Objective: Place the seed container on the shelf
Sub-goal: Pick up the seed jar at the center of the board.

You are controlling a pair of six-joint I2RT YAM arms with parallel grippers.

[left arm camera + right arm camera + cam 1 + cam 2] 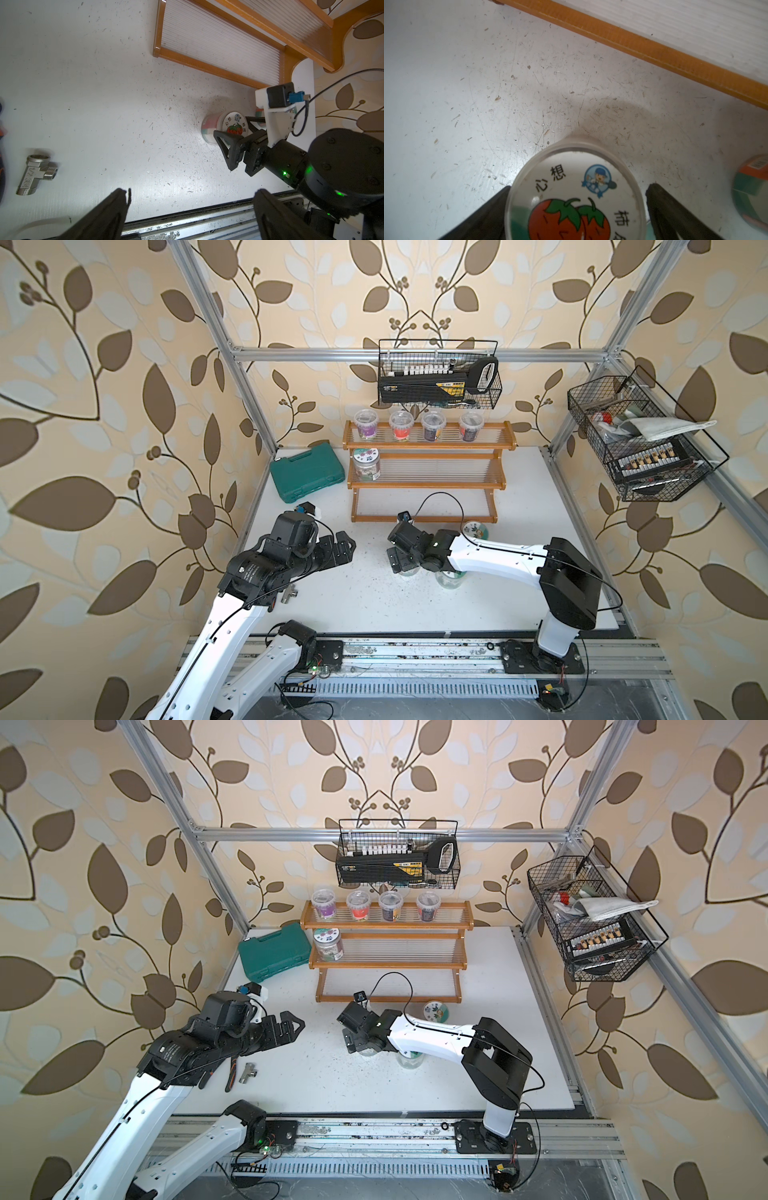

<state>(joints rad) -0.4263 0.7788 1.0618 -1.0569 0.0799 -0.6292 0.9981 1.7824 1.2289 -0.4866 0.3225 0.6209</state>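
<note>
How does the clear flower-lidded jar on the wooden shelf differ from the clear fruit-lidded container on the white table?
The flower-lidded jar stands on the middle tier of the orange-brown wooden shelf; the fruit-lidded container stands on the white table. The jar's lid shows flowers; the container's shows red fruit and Chinese characters. The container sits between the fingers of the open right gripper; no gripper is near the jar. Both stand upright.

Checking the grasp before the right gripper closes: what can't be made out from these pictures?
- Seed container: lid cut by the right wrist view's edge; right arm mostly covers it in both top views.
- Right gripper: finger contact with the container, hidden beneath its lid.
- Neighbouring striped container: cut off by the same view's edge.
</note>
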